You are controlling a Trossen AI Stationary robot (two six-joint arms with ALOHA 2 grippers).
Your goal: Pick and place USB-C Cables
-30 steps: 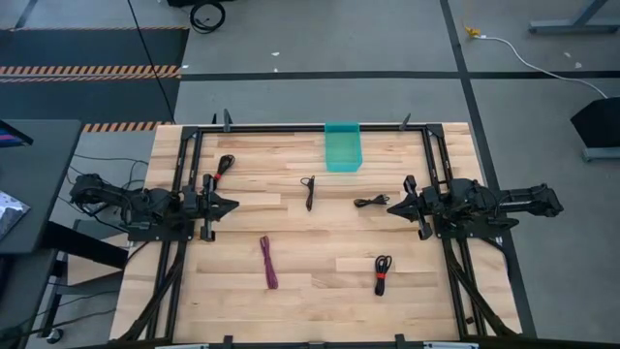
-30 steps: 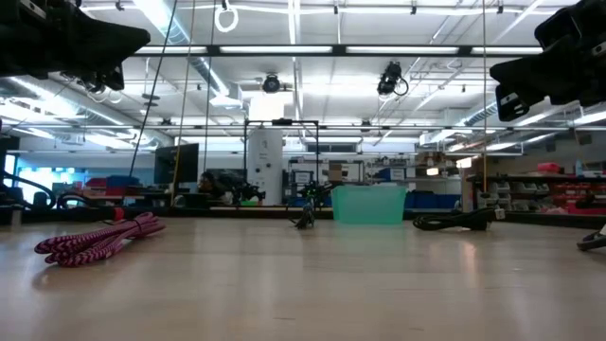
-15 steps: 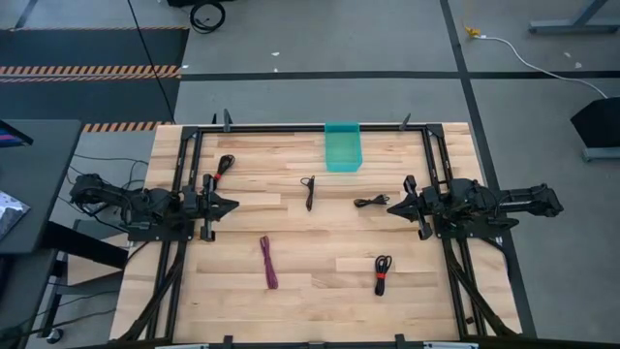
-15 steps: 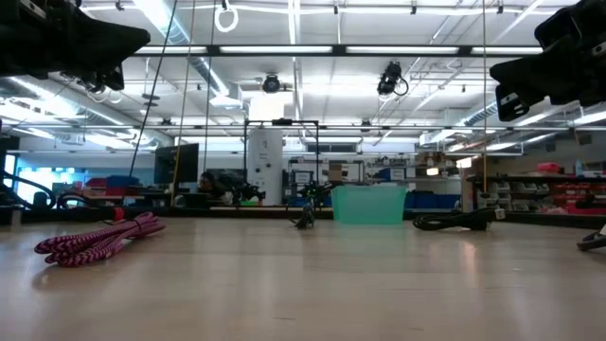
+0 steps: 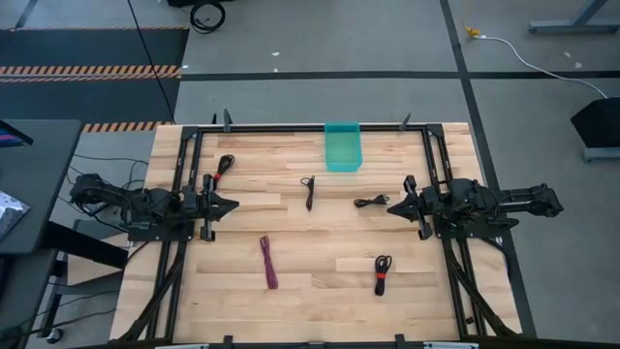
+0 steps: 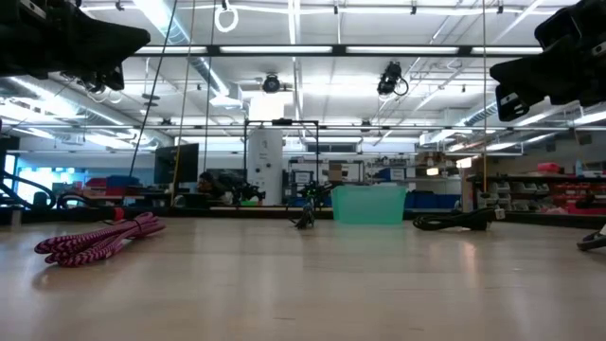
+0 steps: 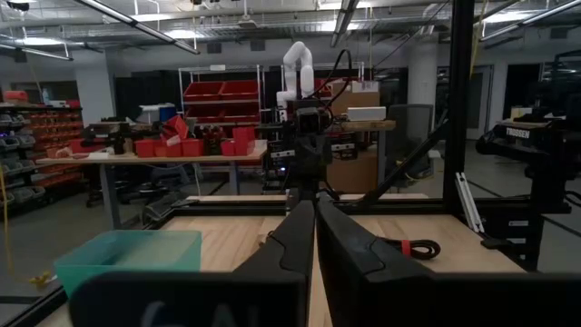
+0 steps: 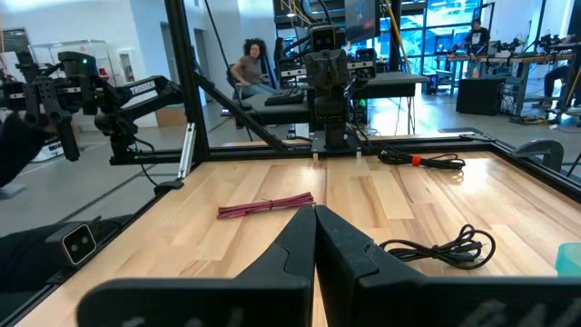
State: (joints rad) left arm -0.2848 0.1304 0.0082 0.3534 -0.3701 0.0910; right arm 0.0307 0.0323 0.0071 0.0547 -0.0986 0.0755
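On the pale wooden plank table (image 5: 320, 301) five cables lie loose, none between any jaws. The left gripper (image 5: 230, 205) waits at the table's 9 o'clock edge, its two dark fingers (image 7: 295, 238) pressed together. The right gripper (image 5: 392, 206) sits opposite at 3 o'clock, jaws likewise closed and empty.

The black coiled cable with a red tie near the left frame (image 5: 225, 164) lies at about 11 o'clock from the left gripper, near it but apart. The thin black straight-bundled cable (image 5: 309, 191) rests mid-table, between the two grippers — just below the translucent teal plastic bin (image 5: 342, 147) at the table's 12 o'clock edge. The small black loosely coiled cable (image 5: 370, 202) lies just beside the right gripper's tips, towards 9 o'clock from them. The purple-magenta braided cable (image 5: 268, 262) lies at 5 o'clock from the left gripper; the black looped cable with a red end (image 5: 382, 273) at 6 o'clock from the right — both well apart from the jaws.
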